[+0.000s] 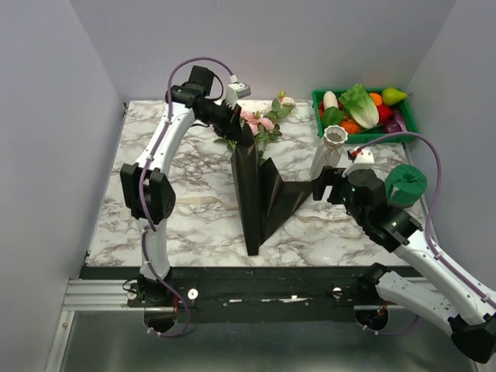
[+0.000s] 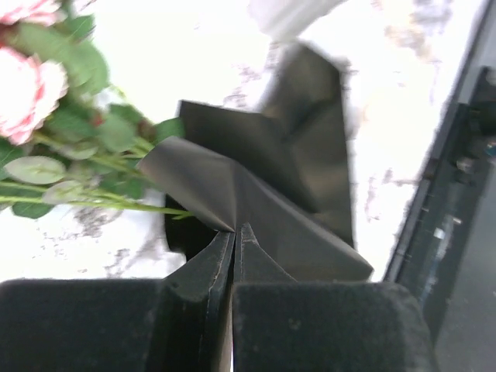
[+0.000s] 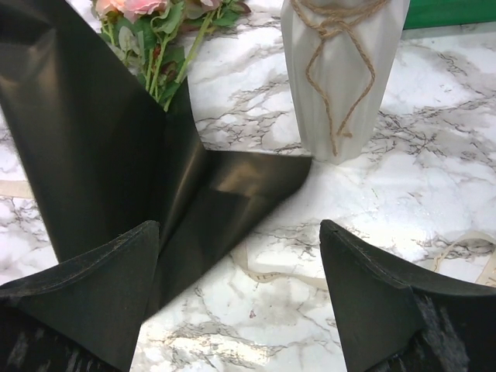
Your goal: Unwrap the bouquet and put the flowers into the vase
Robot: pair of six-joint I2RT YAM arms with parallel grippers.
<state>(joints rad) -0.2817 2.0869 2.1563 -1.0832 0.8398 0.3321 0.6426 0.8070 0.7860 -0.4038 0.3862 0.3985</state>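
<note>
At centre, L fingers (image 2: 310,325) pinch black wrapper (image 1: 260,194), R fingers (image 3: 372,287) spread wide nr vase (image 3: 345,85).

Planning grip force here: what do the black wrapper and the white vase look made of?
The wrapper looks like stiff paper or thin plastic sheet, semi-glossy: sharp creases, soft reflections. The vase is probably matte ceramic: ribbed, even off-white surface, twine tied around it.

Glossy black wrapper (image 1: 260,194), pink roses (image 1: 250,118), white vase (image 1: 326,155), grey-veined white marble table (image 1: 194,225).
</note>
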